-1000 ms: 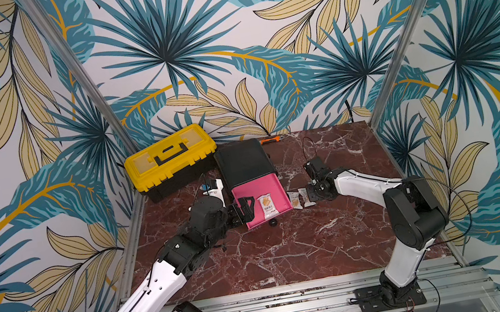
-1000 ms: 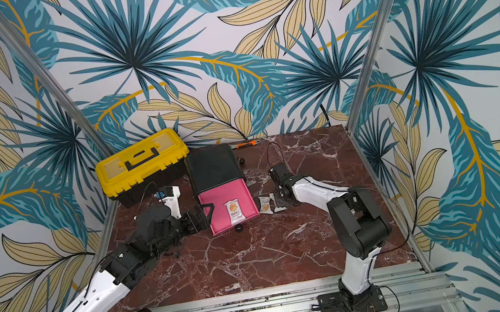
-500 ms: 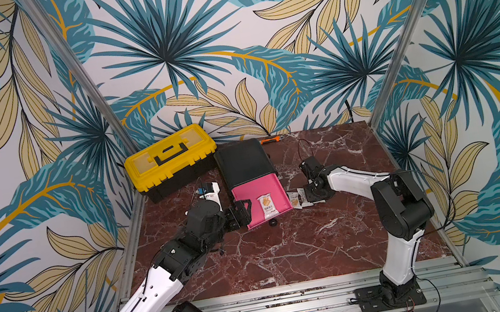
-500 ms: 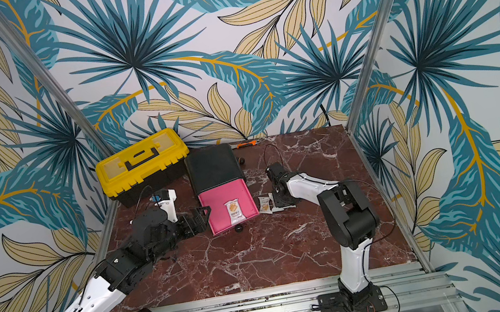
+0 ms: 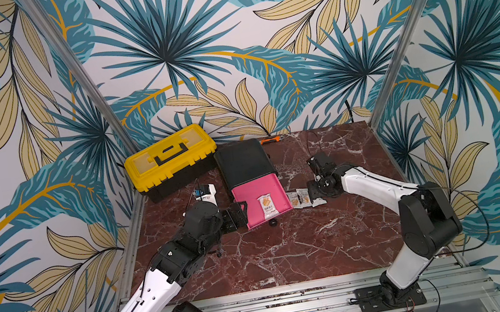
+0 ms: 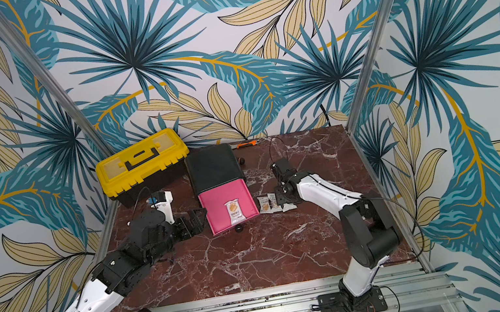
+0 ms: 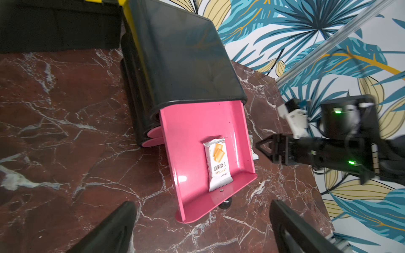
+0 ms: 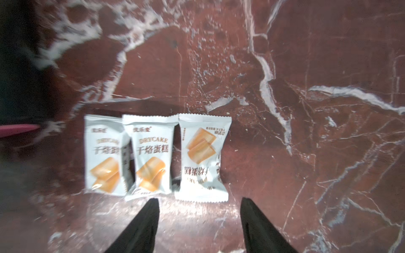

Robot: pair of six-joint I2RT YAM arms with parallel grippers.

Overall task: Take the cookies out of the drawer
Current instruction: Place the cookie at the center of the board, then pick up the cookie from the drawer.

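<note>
Inside the pink drawer, which stands pulled out of its black cabinet, you have one white cookie packet. It lies flat with its biscuit picture up, and one end is close to the drawer's front wall. Three more white cookie packets lie out on the bench, in a row just beside the drawer's side wall. The two nearest the drawer overlap slightly, and the third is turned the other way round.

Your right gripper is low over the bench at the end of that row farthest from the drawer. Its jaws are parted with nothing between them, and the fingertips stop just short of the third packet's sealed edge.

Your left gripper sits on the opposite side of the drawer, near its front corner. Its jaws are spread wide and empty, and the wrist view looks between them at the drawer's front wall.

A small dark round thing sits right at the drawer's front edge; you cannot tell whether it is fixed to the drawer. A yellow toolbox stands well behind the drawer on the left gripper's side, next to the cabinet.
</note>
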